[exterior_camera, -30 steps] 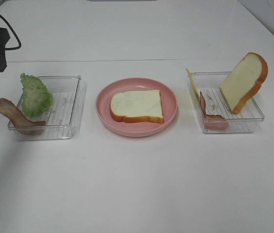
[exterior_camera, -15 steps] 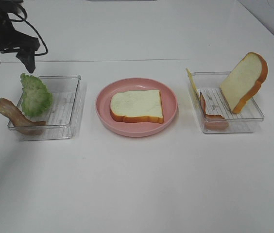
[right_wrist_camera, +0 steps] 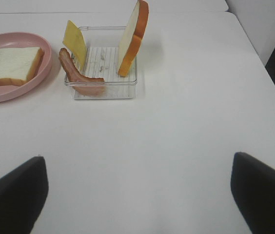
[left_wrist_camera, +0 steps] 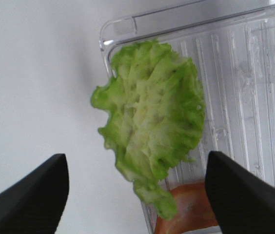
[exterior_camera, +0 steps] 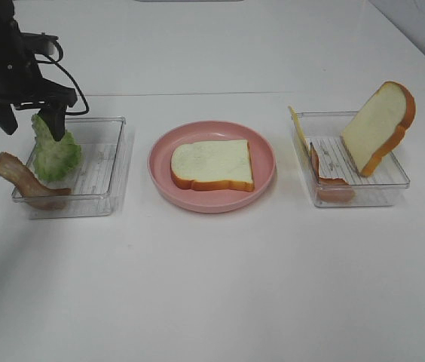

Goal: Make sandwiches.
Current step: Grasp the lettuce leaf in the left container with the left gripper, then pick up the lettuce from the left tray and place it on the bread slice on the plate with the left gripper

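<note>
Over the clear tray [exterior_camera: 114,173], the left pincer [exterior_camera: 32,130] hangs apart above the upright lettuce leaf [exterior_camera: 56,154].

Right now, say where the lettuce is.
Exterior high view, left side: the lettuce leans in the left tray's far corner, beside a bacon strip, under the left gripper.

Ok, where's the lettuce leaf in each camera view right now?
Exterior high: lettuce leaf at the left tray's far left corner, under the open left claw.
Left wrist: lettuce leaf mid-picture, between the claw's fingers, over the tray's corner.
Right wrist: not in it.
Shared landmark: the bacon strip beside the leaf, in the exterior high and left wrist views.
</note>
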Controlling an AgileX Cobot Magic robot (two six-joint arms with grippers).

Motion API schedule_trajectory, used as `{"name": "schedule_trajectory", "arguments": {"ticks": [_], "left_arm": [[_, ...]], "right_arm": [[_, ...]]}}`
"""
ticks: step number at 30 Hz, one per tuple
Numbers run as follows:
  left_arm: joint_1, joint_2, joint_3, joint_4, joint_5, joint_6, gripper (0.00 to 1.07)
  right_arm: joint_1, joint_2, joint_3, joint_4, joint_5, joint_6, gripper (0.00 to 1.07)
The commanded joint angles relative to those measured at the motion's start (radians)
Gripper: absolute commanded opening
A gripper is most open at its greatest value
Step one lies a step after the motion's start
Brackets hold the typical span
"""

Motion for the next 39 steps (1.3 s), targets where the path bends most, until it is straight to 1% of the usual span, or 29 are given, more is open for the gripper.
{"name": "schedule_trajectory", "arguments": {"ticks": [1,2,3,4,5,6,7,8,9,10,11,12,13,16,20,26,28,34,36,38,39], "left_arm": [[-0.006,0.006,-0.002,0.007,0.004,0.009,0.64],[-0.006,0.006,-0.002,0.007,0.004,0.015,0.6],[-0.006,0.006,-0.002,0.007,0.005,0.03,0.52],[-0.006,0.006,-0.002,0.007,0.006,0.032,0.47],[-0.006,0.006,-0.002,0.007,0.006,0.032,0.47],[-0.006,0.006,-0.002,0.009,0.009,0.034,0.36],[-0.006,0.006,-0.002,0.009,0.009,0.034,0.36],[-0.006,0.006,-0.002,0.011,0.009,0.048,0.23],[-0.006,0.006,-0.002,0.011,0.009,0.054,0.17],[-0.006,0.006,-0.002,0.011,0.009,0.054,0.17],[-0.006,0.006,-0.002,0.011,0.009,0.059,0.03],[-0.006,0.006,-0.002,0.011,0.009,0.059,0.03],[-0.006,0.006,-0.002,0.011,0.01,0.074,0.0],[-0.006,0.006,-0.002,0.011,0.011,0.081,0.0],[-0.006,-0.001,-0.002,0.011,0.011,0.081,0.0],[-0.015,-0.067,-0.002,-0.006,0.009,0.081,0.0],[-0.024,-0.128,-0.002,-0.04,0.012,0.081,0.0],[-0.044,-0.178,-0.002,-0.075,0.007,0.079,0.0],[-0.063,-0.214,-0.003,-0.127,0.0,0.078,0.0],[-0.071,-0.219,-0.004,-0.143,-0.008,0.078,0.0],[-0.089,-0.221,-0.016,-0.178,-0.015,0.078,0.0]], "right_arm": [[0.001,-0.013,0.003,-0.006,-0.006,0.007,0.94],[0.001,-0.013,0.003,-0.006,-0.006,0.007,0.94],[0.001,-0.013,0.003,-0.006,-0.006,0.007,0.94],[0.001,-0.013,0.003,-0.006,-0.006,0.007,0.94],[0.001,-0.013,0.003,-0.006,-0.006,0.007,0.94],[0.001,-0.013,0.003,-0.006,-0.006,0.007,0.94],[0.001,-0.013,0.003,-0.006,-0.006,0.007,0.94],[0.001,-0.013,0.003,-0.006,-0.006,0.007,0.94],[0.001,-0.013,0.003,-0.006,-0.006,0.007,0.94],[0.001,-0.013,0.003,-0.006,-0.006,0.007,0.94],[0.001,-0.013,0.003,-0.006,-0.006,0.007,0.94],[0.001,-0.013,0.003,-0.006,-0.006,0.007,0.94],[0.001,-0.013,0.003,-0.006,-0.006,0.007,0.94],[0.001,-0.013,0.003,-0.006,-0.006,0.007,0.94],[0.001,-0.013,0.003,-0.006,-0.006,0.007,0.94],[0.001,-0.013,0.003,-0.006,-0.006,0.007,0.94],[0.001,-0.013,0.003,-0.006,-0.006,0.007,0.94],[0.001,-0.013,0.003,-0.006,-0.006,0.007,0.94],[0.001,-0.013,0.003,-0.007,-0.006,0.007,0.94],[0.001,-0.013,0.003,-0.006,-0.006,0.007,0.94],[0.001,-0.013,0.003,-0.006,-0.006,0.007,0.94]]}}
